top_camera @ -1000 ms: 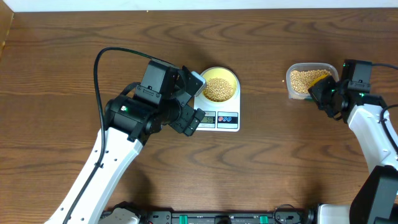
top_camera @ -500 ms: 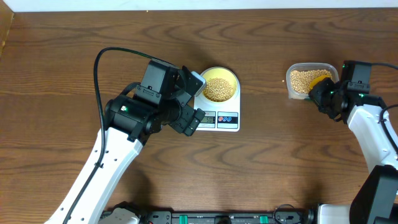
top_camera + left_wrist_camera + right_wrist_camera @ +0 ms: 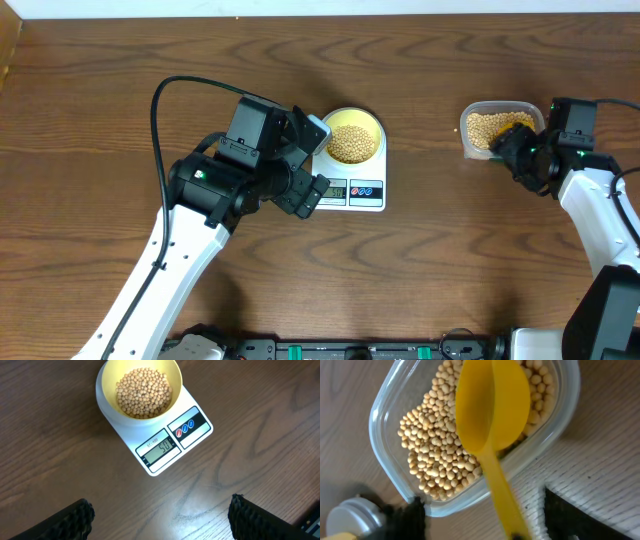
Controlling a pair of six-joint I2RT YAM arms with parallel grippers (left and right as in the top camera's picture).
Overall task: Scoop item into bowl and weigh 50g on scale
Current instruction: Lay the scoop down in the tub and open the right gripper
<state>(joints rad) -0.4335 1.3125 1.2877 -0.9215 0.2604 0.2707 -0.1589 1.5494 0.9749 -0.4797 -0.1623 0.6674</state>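
Both released: left end effector near scale reading 50, bowl of soybeans aboard; right end effector straddles yellow scoop in tub.

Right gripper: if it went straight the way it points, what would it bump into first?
Probably the yellow scoop: its handle lies between the open fingers of the right gripper, and the clear tub of beans sits just beyond.

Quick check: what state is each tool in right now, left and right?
Left tool: open, holding nothing.
Right tool: open; the yellow scoop rests in the tub, its handle not gripped.
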